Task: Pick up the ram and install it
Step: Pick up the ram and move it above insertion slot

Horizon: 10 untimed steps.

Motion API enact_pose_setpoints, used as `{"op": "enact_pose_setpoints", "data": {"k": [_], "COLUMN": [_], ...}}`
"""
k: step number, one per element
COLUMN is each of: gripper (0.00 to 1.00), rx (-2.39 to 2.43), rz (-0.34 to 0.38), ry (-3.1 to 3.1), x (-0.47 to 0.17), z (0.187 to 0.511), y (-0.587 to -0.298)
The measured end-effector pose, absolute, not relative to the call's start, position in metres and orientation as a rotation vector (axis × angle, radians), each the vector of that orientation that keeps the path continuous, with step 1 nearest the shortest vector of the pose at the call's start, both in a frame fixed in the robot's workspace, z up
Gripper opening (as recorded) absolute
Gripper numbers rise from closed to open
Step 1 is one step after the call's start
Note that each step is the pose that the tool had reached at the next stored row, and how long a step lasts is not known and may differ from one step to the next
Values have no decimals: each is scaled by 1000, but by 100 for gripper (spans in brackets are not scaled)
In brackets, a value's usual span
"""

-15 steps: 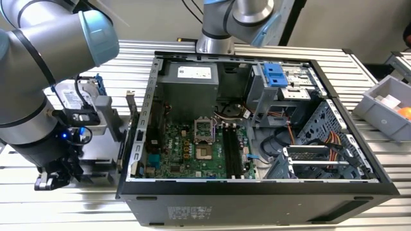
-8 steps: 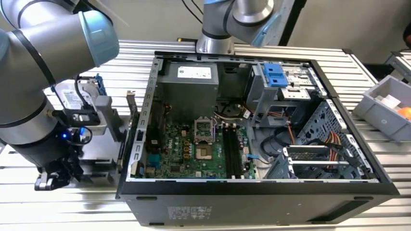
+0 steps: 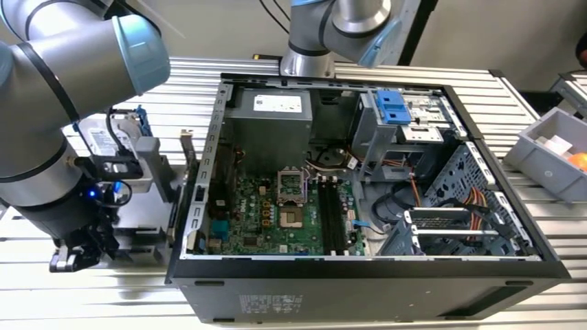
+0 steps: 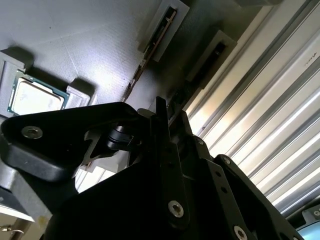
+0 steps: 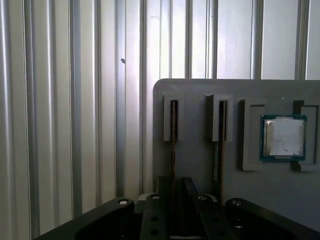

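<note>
**Tool set over the ram in its holder**

In the first wrist view the ram (image 5: 173,130) stands on edge in one narrow slot of a flat grey holder (image 5: 200,89); its thin edge runs straight in under the tool (image 5: 172,215), which sits right over the stick's middle; whether the tool is clamped on the stick or only set astride it cannot be told. A second stick (image 5: 218,145) stands on edge in the neighbouring slot, just beside the first and parallel to it. A square silver processor (image 5: 283,137) lies flat in a pocket of the same holder, on the far side of the second stick from the ram. The holder rests on a ribbed metal surface (image 5: 65,110)

In the exterior view the arm reaches down at the exterior view's left, beside an open computer case (image 3: 367,278) that lies on the same surface; the green motherboard (image 3: 266,213) faces up inside it, with long black memory slots (image 3: 332,218) near its middle. The ram is outside the case, well apart from those slots. A grey bin (image 3: 546,148) sits at the exterior view's right
</note>
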<state>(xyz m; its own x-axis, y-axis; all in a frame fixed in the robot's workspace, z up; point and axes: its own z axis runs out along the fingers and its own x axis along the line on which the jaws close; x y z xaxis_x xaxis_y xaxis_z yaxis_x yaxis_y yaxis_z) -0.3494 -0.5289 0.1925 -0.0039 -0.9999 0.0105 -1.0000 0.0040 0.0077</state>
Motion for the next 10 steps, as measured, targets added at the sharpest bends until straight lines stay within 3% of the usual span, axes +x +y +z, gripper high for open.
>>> {"op": "enact_pose_setpoints", "data": {"k": [6,7,10], "gripper": [100,0,0], "rx": [2209,2209,2209], "rz": [3,3,3], "ry": [-2216,-2216,-2216], "x": [-349,-349,-349], "z": [192,192,192], "y": [-529,-529,-529]}}
